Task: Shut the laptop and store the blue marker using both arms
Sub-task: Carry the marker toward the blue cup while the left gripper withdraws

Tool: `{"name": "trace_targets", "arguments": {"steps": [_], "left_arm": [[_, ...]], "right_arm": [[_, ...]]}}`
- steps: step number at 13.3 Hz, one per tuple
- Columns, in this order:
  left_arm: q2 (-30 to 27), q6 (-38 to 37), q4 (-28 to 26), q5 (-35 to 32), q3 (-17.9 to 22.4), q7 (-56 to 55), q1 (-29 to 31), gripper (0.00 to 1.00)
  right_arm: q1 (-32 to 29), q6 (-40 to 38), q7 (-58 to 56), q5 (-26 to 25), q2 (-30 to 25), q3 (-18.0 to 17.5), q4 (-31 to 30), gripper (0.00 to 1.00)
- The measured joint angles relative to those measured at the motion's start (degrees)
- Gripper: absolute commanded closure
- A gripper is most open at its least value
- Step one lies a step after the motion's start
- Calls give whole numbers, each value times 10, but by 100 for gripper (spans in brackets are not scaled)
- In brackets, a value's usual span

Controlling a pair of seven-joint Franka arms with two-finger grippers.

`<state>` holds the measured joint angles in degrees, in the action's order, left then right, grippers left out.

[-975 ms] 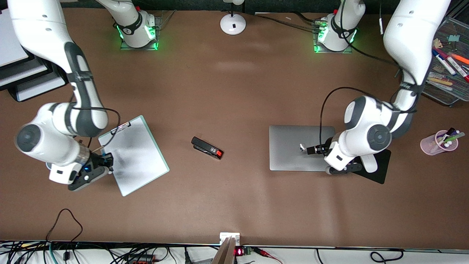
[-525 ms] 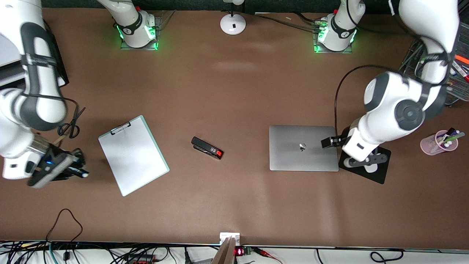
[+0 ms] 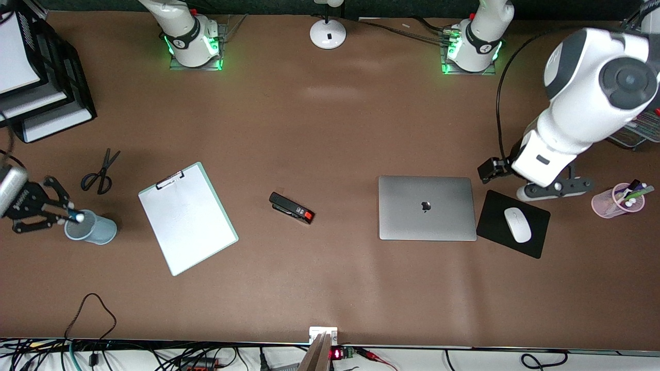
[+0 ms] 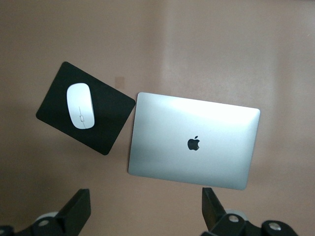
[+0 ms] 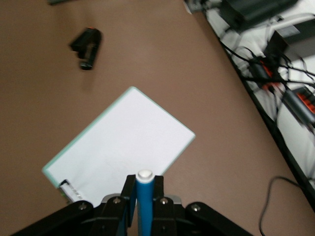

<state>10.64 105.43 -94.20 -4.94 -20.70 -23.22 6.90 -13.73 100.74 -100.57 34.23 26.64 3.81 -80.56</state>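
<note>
— Lying flat on the brown counter (image 3: 330,134), the laptop (image 3: 427,208) is closed: a smooth silver-grey slab with rounded corners and a dark apple logo on its lid. Seen from the front, a black mouse pad (image 3: 495,226) sits just beside it at its 3 o'clock, carrying a glossy white oval mouse (image 3: 517,224).

— And the grippers?

— The left gripper (image 4: 145,214) hangs over the counter at about 12 o'clock from the mouse pad, fingers spread and released, nothing between them. The right gripper (image 3: 64,212) is at the right arm's end of the counter, over the rim of a pale blue cylindrical cup (image 3: 93,229). It is clenched on the blue marker (image 5: 144,201), a slim bright-blue stick with a white tip.

— How much of that marker shows?

— Little. In the front view only the white end and a short stretch of the blue body peek out; in the right wrist view its lower part is cut off by the picture's edge. A matte white clipboard (image 3: 187,218) with a mint edge lies at 3 o'clock of the cup in the front view.
</note>
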Motion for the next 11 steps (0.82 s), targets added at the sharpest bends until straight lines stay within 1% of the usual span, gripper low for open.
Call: {"name": "trace_targets", "arguments": {"steps": [3,6,9,11], "left_arm": [[-22,-21,5,0,-2,19,0,0],[-32,-93,43,0,-2,42,0,0],[-37,-145,80,0,-2,60,1,0],[-48,-161,88,0,-2,65,0,0]], "right_arm": [[-29,-110,-78,16,1,0,21,94],[-51,-188,-134,17,14,0,32,94],[-74,-220,-194,17,45,0,49,94],[-89,-223,-230,23,68,0,64,94]]}}
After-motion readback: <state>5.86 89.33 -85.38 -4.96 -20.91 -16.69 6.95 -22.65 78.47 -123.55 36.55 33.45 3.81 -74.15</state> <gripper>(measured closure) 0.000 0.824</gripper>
